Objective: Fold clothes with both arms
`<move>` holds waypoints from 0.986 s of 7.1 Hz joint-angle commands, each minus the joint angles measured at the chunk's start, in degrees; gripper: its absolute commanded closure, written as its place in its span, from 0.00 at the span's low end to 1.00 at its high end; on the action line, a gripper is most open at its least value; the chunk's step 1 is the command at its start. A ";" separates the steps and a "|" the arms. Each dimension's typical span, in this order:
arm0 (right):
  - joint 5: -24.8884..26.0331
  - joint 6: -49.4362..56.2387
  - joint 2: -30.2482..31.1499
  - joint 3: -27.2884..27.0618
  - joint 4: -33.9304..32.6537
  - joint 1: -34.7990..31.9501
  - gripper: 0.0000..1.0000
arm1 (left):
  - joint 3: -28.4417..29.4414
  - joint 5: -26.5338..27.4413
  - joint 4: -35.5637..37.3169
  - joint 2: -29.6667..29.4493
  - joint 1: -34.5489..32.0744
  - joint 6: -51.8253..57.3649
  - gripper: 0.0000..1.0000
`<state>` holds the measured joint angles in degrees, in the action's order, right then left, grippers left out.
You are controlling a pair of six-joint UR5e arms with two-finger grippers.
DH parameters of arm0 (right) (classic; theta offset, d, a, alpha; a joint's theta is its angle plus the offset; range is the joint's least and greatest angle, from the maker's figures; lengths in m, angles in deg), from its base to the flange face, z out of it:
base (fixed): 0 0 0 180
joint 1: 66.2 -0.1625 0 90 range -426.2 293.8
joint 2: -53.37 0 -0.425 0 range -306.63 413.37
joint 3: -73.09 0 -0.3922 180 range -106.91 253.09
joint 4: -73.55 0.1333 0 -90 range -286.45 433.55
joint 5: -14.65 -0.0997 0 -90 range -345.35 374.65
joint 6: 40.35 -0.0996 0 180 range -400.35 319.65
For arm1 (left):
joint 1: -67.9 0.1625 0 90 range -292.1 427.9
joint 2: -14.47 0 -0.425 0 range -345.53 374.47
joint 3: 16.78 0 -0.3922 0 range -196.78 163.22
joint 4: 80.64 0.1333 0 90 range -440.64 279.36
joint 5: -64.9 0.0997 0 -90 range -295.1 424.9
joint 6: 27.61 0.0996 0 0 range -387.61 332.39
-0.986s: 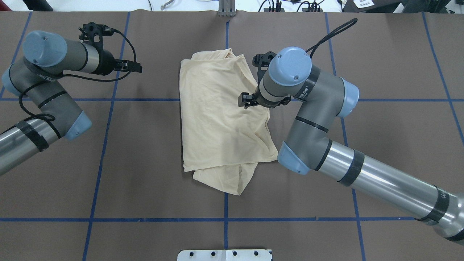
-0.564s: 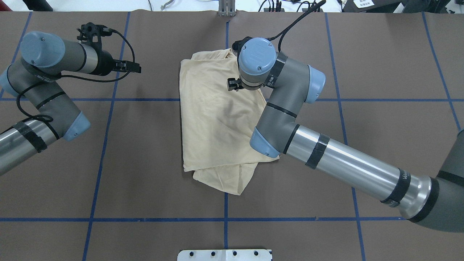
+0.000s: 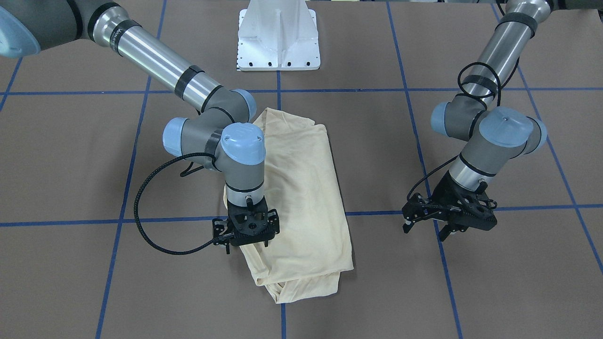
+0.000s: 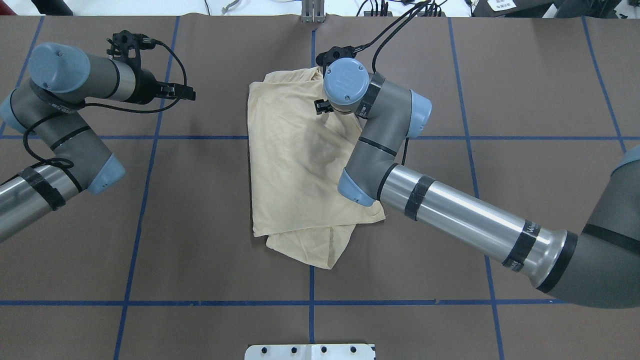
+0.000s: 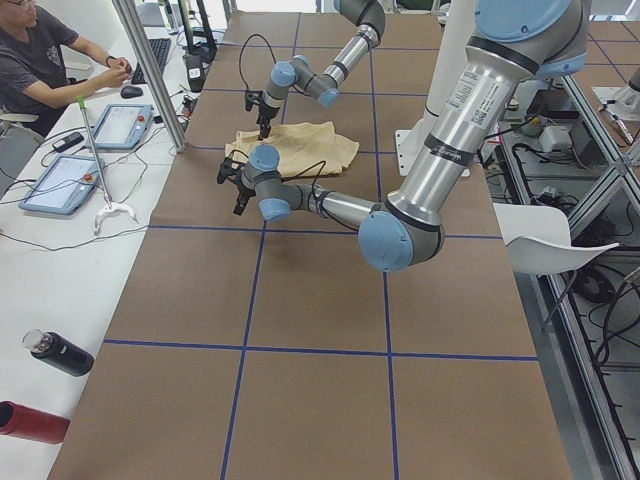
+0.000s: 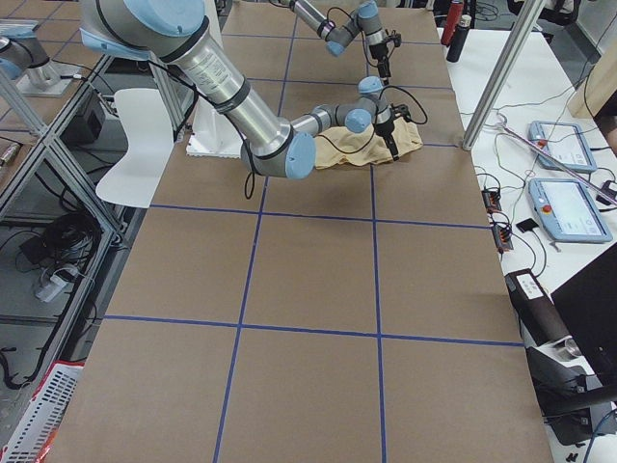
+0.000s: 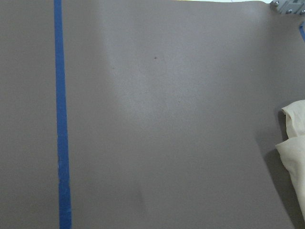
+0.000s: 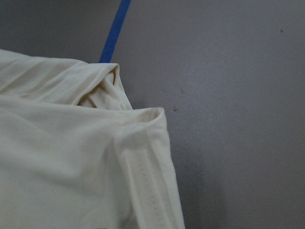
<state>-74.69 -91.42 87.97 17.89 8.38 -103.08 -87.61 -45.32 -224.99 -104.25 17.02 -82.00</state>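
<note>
**T-shirt [image 3: 306,188] folded, nothing gripped**

Out from the white pedestal [image 3: 278,37] and well to the robot's left of it, the left gripper [image 3: 425,233] hangs with fingers spread, empty. The cream T-shirt lies straight out from the pedestal. At its corner farthest from the pedestal, the right gripper [image 3: 248,246] points down, jaws seemingly parted, tips indistinct.

Overhead and front cameras face each other, sharing the folded T-shirt [image 4: 295,165].

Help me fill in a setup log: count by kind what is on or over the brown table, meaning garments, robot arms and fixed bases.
Garments: 1, the cream T-shirt
Robot arms: 2, the left arm and the right arm
Fixed bases: 1, the white pedestal base
Total: 4
</note>
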 commanded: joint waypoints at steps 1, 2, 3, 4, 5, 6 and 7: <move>0.74 0.70 -0.67 1.67 0.39 -0.03 0.06 | 0.07 -0.09 0.03 -0.11 0.00 0.33 0.00; 0.74 0.70 -0.58 1.76 0.39 -0.12 0.07 | 0.07 -0.09 0.03 -0.11 0.00 0.33 0.00; 0.74 1.14 -0.58 2.02 0.39 -0.47 0.08 | 0.07 -0.09 0.03 -0.19 0.00 0.33 0.00; 0.74 1.14 -0.49 2.20 0.39 -1.08 0.08 | 0.07 -0.09 0.03 -0.46 0.09 0.16 0.00; 0.57 1.32 -0.23 2.55 0.39 -1.96 0.08 | -0.01 -0.09 0.03 -0.55 0.00 -0.02 0.00; 0.13 2.88 0.38 2.73 0.39 -3.18 0.08 | -0.02 -0.09 0.03 -0.55 0.09 -0.02 0.00; -0.05 3.16 0.73 2.73 0.39 -3.98 0.08 | -0.02 -0.09 0.03 -0.63 0.09 -0.11 0.00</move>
<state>-74.43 -89.03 88.19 20.51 8.77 -105.92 -87.61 -45.41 -224.95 -104.80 17.07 -82.01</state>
